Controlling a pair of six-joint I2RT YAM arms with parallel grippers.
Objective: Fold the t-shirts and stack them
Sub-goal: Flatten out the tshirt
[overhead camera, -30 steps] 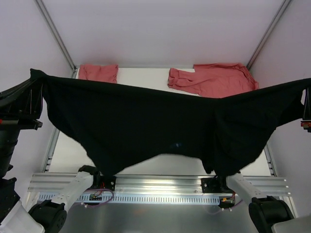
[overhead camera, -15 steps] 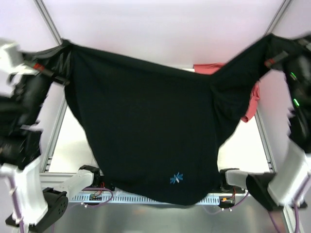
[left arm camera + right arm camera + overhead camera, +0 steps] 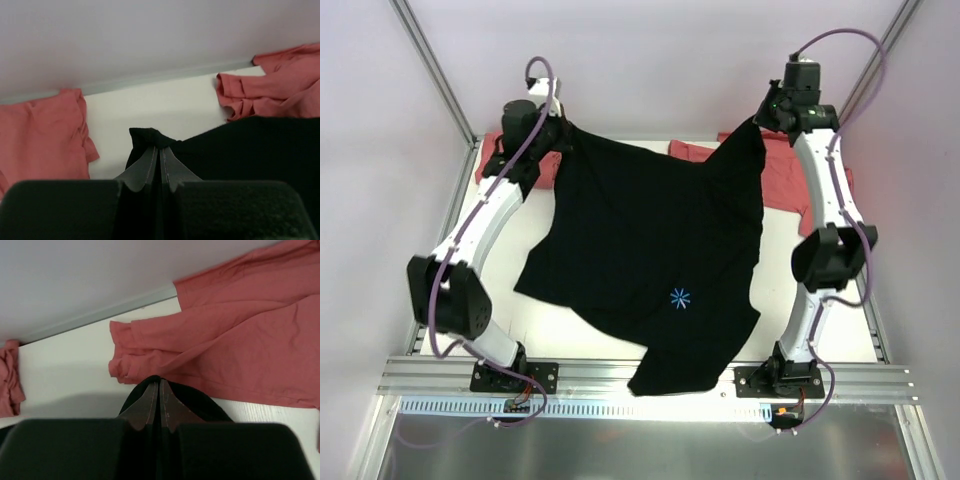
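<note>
Overhead, the black t-shirt (image 3: 650, 250) lies spread across the middle of the white counter (image 3: 537, 277), its light-blue starburst mark (image 3: 679, 297) facing up on the near half. Its nearest tip drapes over the metal rail (image 3: 590, 375) at the counter's near edge. The left pincer (image 3: 563, 137) is clamped on one far corner of the black t-shirt and the right pincer (image 3: 760, 122) on the other, so the cloth rises to a peak at each corner. A compact salmon-red t-shirt (image 3: 495, 150) sits just beyond the corner in the left pincer, and a rumpled salmon-red t-shirt (image 3: 785, 180) lies beyond the opposite corner, partly under the black cloth. From the left wrist, the left pincer (image 3: 160, 152) has its fingers pressed together on a small bunch of the black t-shirt (image 3: 250, 145). The compact salmon-red t-shirt (image 3: 45, 135) lies beside that bunch, apart from it. Bare counter (image 3: 165, 105) lies beyond the bunch, and the rumpled salmon-red t-shirt (image 3: 270, 90) touches the black cloth's far edge. From the right wrist, the right pincer (image 3: 159, 387) is likewise closed on a fold of the black t-shirt (image 3: 200, 407). That fold lies over the near edge of the rumpled salmon-red t-shirt (image 3: 240, 340). The compact salmon-red t-shirt (image 3: 7, 375) shows well apart across the counter (image 3: 65, 370).
</note>
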